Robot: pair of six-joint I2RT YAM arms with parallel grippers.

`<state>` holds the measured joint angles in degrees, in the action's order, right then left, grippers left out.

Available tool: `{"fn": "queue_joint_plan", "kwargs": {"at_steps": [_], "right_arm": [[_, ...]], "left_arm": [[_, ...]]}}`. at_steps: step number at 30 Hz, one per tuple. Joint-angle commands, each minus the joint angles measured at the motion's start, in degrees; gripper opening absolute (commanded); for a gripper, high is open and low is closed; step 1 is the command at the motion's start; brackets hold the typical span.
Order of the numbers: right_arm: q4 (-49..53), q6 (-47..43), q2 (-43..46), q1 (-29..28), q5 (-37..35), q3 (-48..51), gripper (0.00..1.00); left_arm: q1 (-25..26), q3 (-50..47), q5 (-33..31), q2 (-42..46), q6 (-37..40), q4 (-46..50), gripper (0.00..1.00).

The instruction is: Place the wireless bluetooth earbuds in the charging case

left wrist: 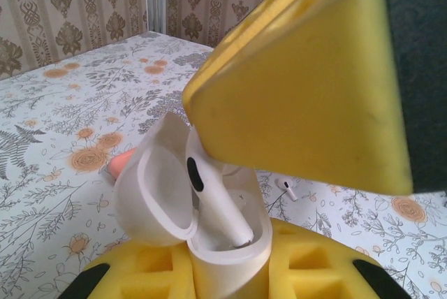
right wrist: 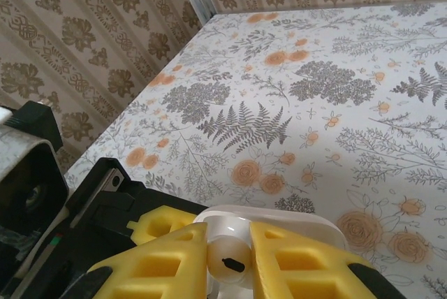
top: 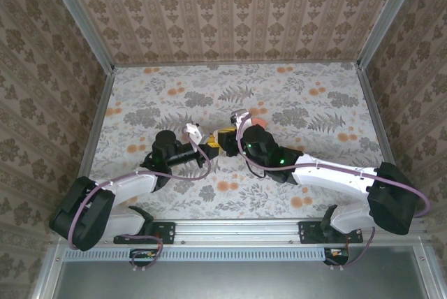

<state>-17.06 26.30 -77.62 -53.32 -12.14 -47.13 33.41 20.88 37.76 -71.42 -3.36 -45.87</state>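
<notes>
Both clamped: left gripper [left wrist: 230, 274] on the charging case [left wrist: 157, 201], right gripper [right wrist: 230, 270] on an earbud [right wrist: 228, 256].

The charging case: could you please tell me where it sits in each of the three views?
Top external: mid-table, between left gripper and right gripper; too small to make out.
Left wrist: charging case bottom centre, lid open leftward, in yellow pads.
Right wrist: case bottom centre, white rim behind the yellow fingers.
Shared landmark: the earbud standing in it, pinched by the right gripper.
</notes>
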Motion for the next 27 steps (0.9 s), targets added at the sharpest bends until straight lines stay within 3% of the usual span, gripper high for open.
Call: {"fn": "queue_joint_plan", "kwargs": {"at_steps": [1, 23, 27], "right_arm": [[-3.5, -3.1, 0.6, -0.3, -1.8, 0.8, 0.22], [-8.5, -7.9, 1.1, -1.8, -0.2, 4.8, 0.21], [-9.6, -7.9, 2.3, -1.8, 1.0, 6.1, 0.27]], "left_arm": [[0.4, 2.1, 1.8, -0.5, -1.9, -2.1, 0.07], [0.1, 3.5, 1.3, -0.5, -4.6, -3.7, 0.07], [-0.1, 3.3, 1.4, -0.3, -4.3, -3.5, 0.07]]}}
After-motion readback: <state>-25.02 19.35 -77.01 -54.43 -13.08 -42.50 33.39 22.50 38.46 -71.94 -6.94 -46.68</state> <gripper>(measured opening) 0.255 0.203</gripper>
